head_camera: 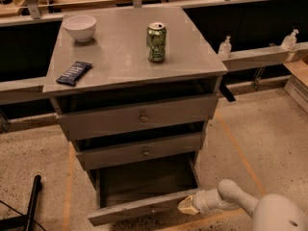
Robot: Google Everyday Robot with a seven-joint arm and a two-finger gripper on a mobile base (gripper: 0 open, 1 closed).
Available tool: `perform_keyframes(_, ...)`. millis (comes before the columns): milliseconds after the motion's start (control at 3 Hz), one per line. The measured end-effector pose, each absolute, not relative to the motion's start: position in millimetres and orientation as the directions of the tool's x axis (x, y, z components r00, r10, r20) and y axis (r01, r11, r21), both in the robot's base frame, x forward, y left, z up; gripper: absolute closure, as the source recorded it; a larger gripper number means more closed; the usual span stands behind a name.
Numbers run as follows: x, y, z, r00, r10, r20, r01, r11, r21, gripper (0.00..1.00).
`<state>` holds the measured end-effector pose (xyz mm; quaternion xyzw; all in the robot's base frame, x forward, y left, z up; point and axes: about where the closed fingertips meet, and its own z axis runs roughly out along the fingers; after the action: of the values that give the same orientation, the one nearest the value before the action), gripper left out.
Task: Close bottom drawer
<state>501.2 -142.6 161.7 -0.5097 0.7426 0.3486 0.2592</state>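
Bottom drawer (139,207) of the grey cabinet (211,83) is pulled well out, low in the camera view, with its dark box open and its front panel tilted down to the left. Gripper (188,206) is at lower right, tip touching the right end of that front panel. The jaws look closed into one tan wedge, holding nothing. Arm (236,198) comes in from the bottom right corner. Middle drawer (142,151) and top drawer (139,117) sit above. On the tabletop (120,57): white bowl (79,27) back left, green can (156,42) upright near centre, dark packet (73,73) at the left edge.
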Motion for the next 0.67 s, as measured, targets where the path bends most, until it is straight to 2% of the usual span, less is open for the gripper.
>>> perform_keyframes(667, 513.4, -135.7, 162.8, -0.334, -0.576, -0.746, -0.942, 0.233, 0.241, 1.00)
